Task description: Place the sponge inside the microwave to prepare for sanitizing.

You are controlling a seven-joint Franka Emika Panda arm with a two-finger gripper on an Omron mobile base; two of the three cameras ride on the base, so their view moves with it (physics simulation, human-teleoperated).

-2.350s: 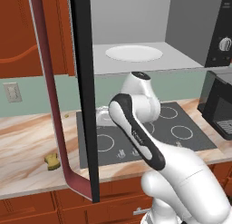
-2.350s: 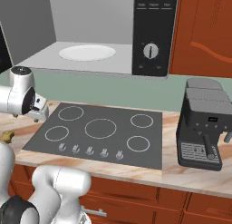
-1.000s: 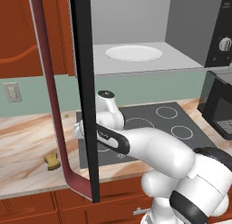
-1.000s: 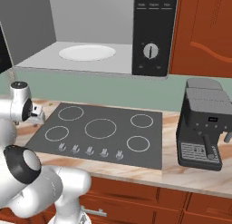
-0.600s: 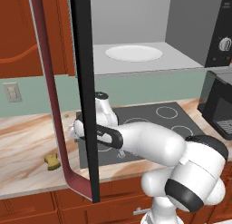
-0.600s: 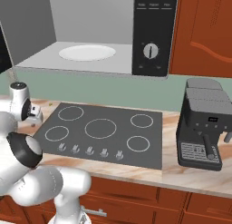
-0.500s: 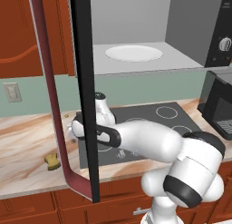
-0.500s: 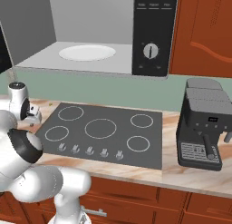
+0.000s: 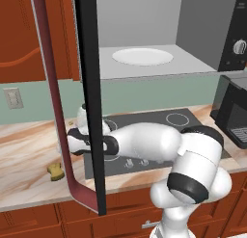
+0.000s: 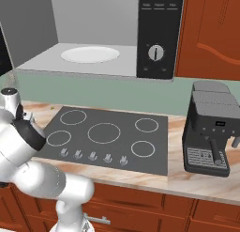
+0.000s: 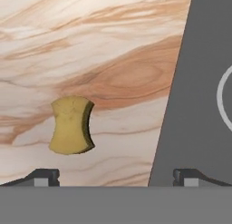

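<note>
The sponge (image 11: 70,125), a mustard-yellow block with a dark edge, lies on the marble counter (image 11: 90,46) left of the cooktop; it is also small at the counter's front (image 9: 56,171). My gripper (image 11: 116,177) hangs above the counter and looks down, open, with nothing between its fingertips (image 11: 45,175). The sponge sits just ahead of the left tip, off the centre line. The microwave (image 10: 159,34) stands above with its door (image 9: 89,102) swung wide. Its grey interior holds a white plate (image 9: 142,56). The door partly hides my hand in the left base view.
The black cooktop (image 10: 105,132) lies right of the sponge, and its edge (image 11: 195,105) runs under my right fingertip. A black coffee machine (image 10: 211,132) stands at the far right. A wall outlet (image 9: 13,98) is at the left.
My arm has swung left and lower, from over the cooktop's left edge to the counter beside it. The sponge has not moved, and the gripper stays open.
</note>
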